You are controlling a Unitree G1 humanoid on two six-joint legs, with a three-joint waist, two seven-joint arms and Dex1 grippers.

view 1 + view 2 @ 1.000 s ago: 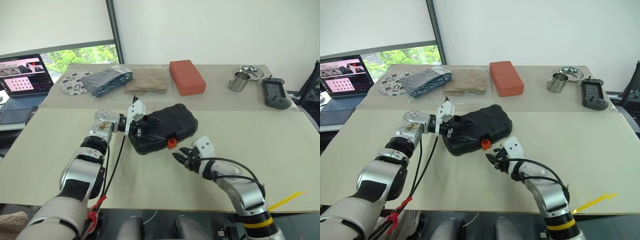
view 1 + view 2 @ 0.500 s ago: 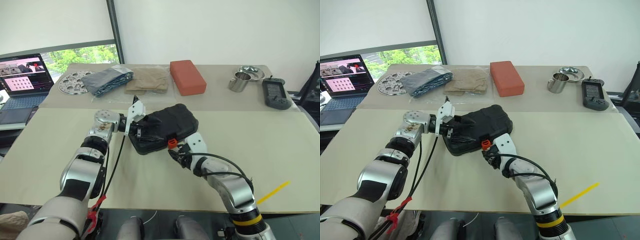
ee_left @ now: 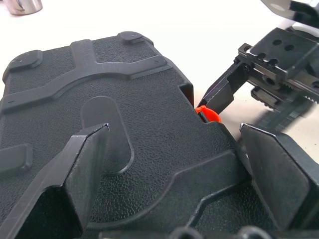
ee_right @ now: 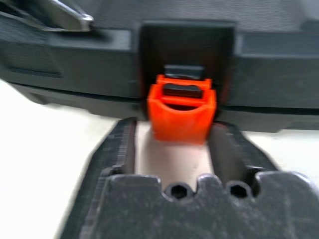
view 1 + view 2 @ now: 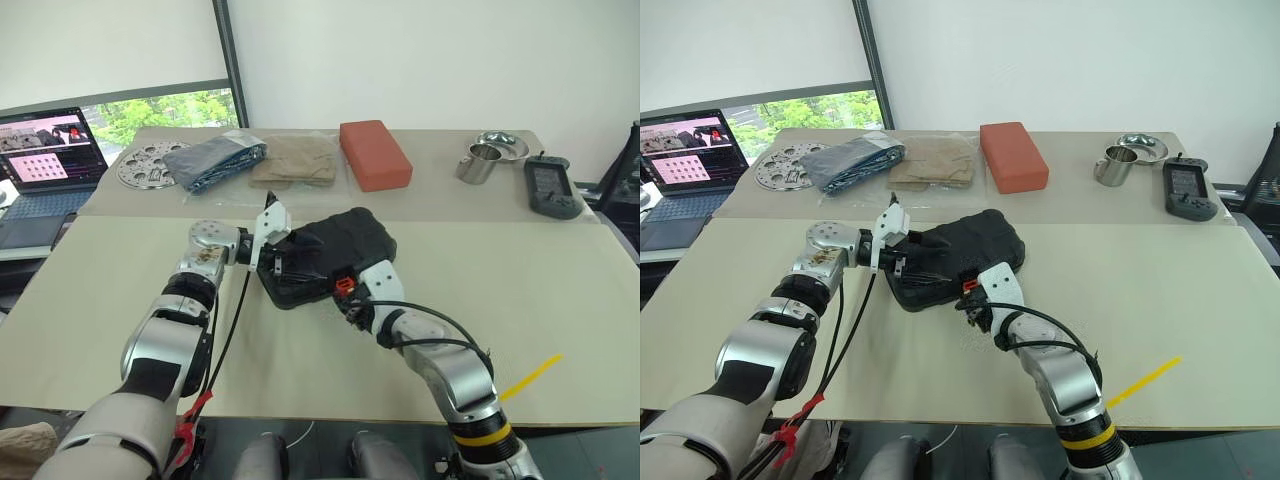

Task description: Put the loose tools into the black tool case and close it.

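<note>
Lying closed, black tool case [image 5: 325, 255], left tool [image 3: 169, 164] spread over lid, right tool [image 4: 172, 147] straddling orange latch [image 4: 182, 113]

The tool case [image 5: 325, 256] lies mid-frame on the tabletop [image 5: 520, 290], with the brick-like block [image 5: 374, 154] above it and the laptop [image 5: 45, 160] at far left.

The tool case [image 5: 325, 255] is black with a pebbled texture, its latch [image 4: 181, 112] bright orange. A red-orange block [image 5: 374, 153] and a dark handheld device [image 5: 550, 187] sit on the beige table [image 5: 520, 290]
</note>
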